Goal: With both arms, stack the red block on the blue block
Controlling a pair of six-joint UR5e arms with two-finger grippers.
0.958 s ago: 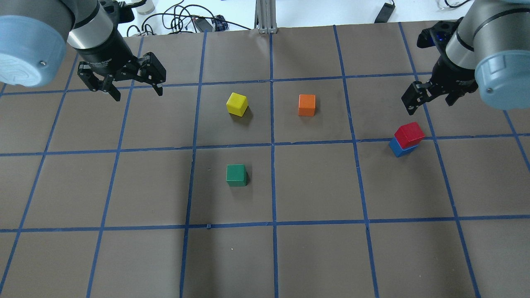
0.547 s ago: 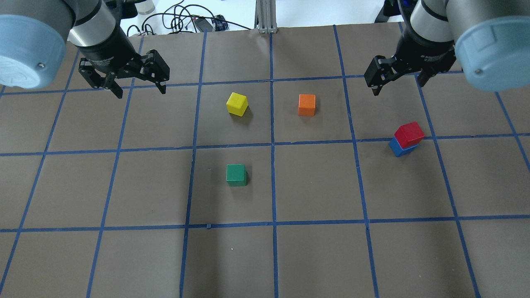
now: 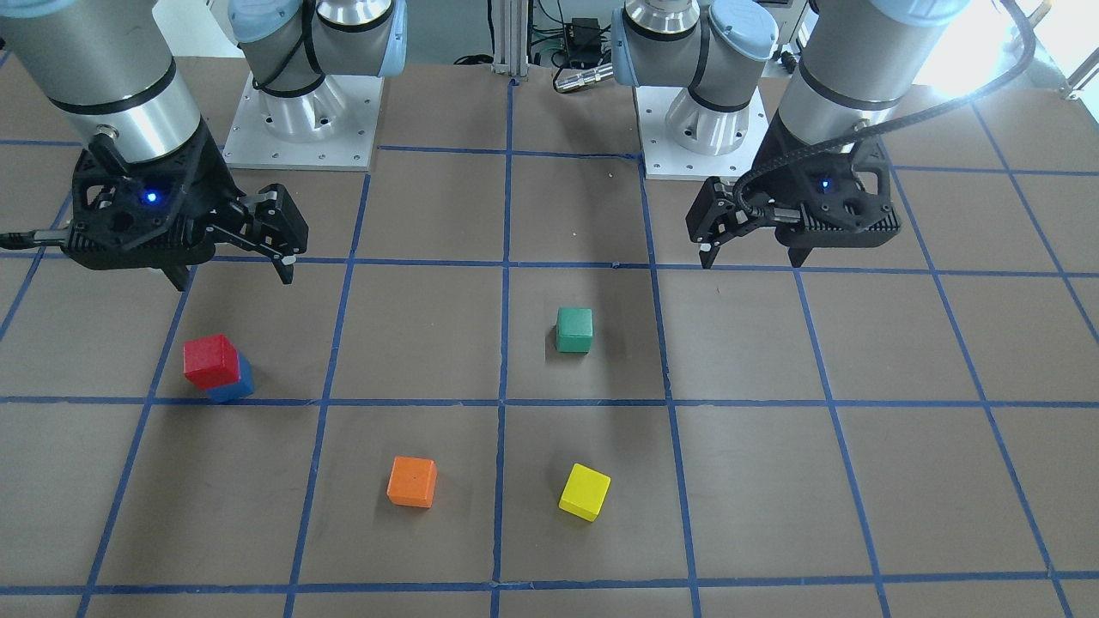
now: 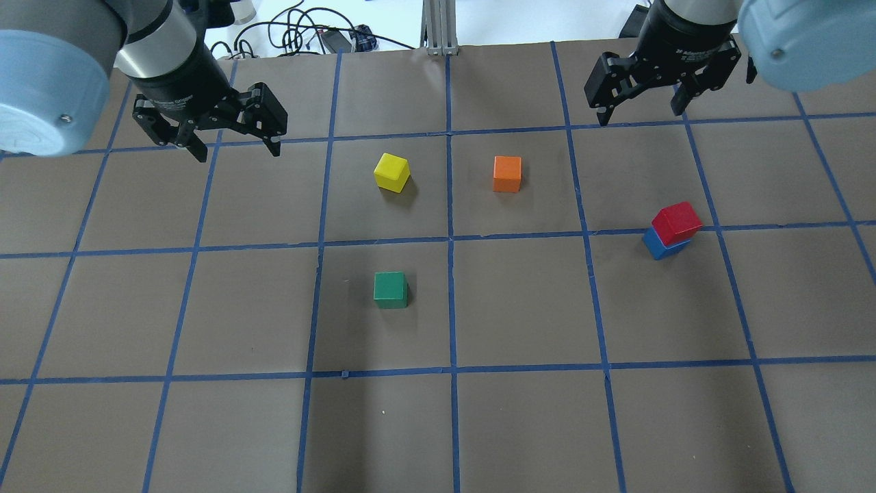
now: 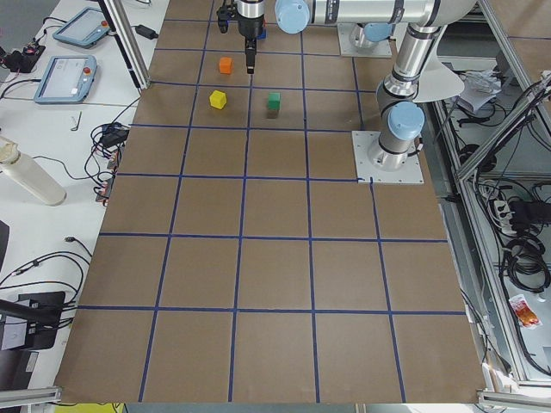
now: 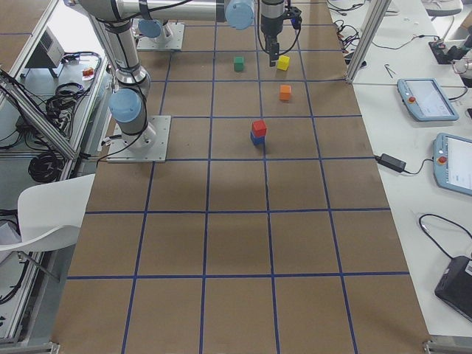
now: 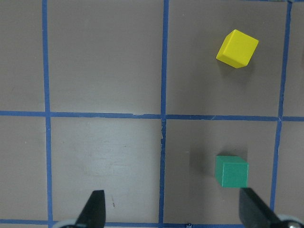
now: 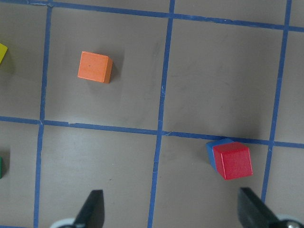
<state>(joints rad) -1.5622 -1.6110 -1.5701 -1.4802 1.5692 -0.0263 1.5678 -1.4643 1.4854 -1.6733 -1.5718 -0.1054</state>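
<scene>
Two cubes make the stack: the red block (image 4: 677, 222) sits slightly twisted atop the blue block (image 4: 657, 246), on the robot's right side of the table (image 4: 520, 308). The right gripper (image 4: 639, 113) and left gripper (image 4: 238, 152) hang well apart from it, fingers spread, holding nothing.

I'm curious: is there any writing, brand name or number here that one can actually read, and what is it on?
White print on the black collar of the left gripper: too small and blurred to read.
White print on the black collar of the right gripper: also unreadable.
Red block, blue block, green block, yellow block, orange block: no lettering on the faces that show.
Table: blue tape lines only, no words.
</scene>
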